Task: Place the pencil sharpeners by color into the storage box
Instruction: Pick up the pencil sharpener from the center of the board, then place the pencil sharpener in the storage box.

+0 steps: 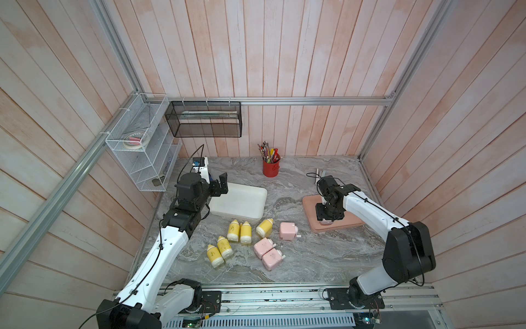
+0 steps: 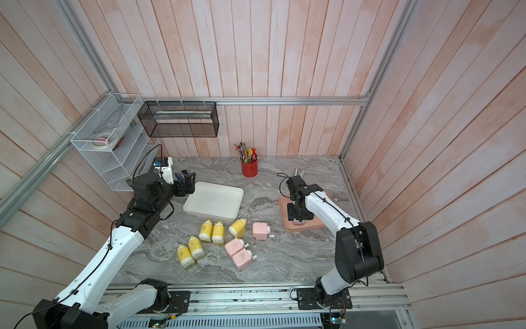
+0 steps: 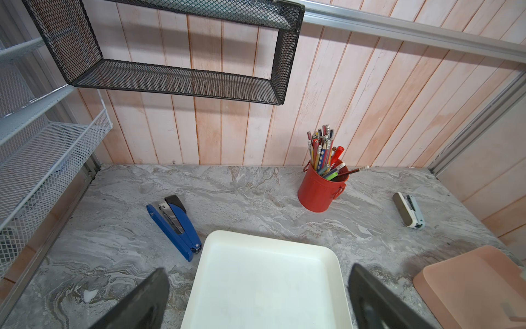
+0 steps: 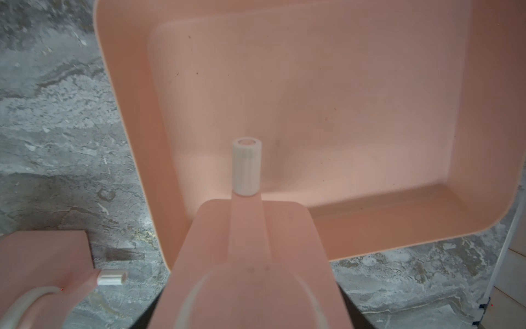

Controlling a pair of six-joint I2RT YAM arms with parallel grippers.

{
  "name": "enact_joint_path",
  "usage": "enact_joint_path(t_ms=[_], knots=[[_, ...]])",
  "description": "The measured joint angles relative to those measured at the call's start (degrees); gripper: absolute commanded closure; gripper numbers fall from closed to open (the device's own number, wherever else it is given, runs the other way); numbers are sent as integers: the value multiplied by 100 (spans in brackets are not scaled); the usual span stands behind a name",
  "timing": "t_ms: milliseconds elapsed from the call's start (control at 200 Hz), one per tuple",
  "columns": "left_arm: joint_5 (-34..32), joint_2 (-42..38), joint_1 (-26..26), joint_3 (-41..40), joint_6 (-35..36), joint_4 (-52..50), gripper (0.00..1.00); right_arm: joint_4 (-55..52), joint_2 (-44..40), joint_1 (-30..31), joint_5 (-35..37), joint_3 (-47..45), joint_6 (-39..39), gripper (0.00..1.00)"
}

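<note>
right gripper (image 1: 327, 220), pointing down over the pink tray (image 1: 309, 205), grasps a pink sharpener (image 4: 250, 256). in the right wrist view this sharpener fills the foreground, its white crank knob (image 4: 247, 168) aimed across the tray's bare floor, and its body sits above the tray rim on the side facing the other sharpeners. whether it touches the tray cannot be told. left gripper (image 1: 222, 185) hangs with jaws spread wide and nothing between them, at the far left corner of the white tray (image 1: 244, 202). on the table (image 1: 313, 256), in front of the two trays, lie five yellow sharpeners (image 1: 246, 232) and a touching pair of pink sharpeners (image 1: 264, 246). a lone pink sharpener (image 1: 288, 230) stands near the pink tray, close to the right gripper and well apart from the left gripper. a red pencil cup (image 1: 270, 168) stands at the back.
</note>
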Motion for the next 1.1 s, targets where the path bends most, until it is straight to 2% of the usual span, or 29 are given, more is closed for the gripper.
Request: enact_joint_path(t_ms=[385, 1100], knots=[[-2, 50, 0, -2, 39, 0, 0, 315, 428, 0, -286, 0, -389, 79], [0, 103, -24, -4, 42, 0, 0, 516, 614, 0, -791, -149, -315, 79]])
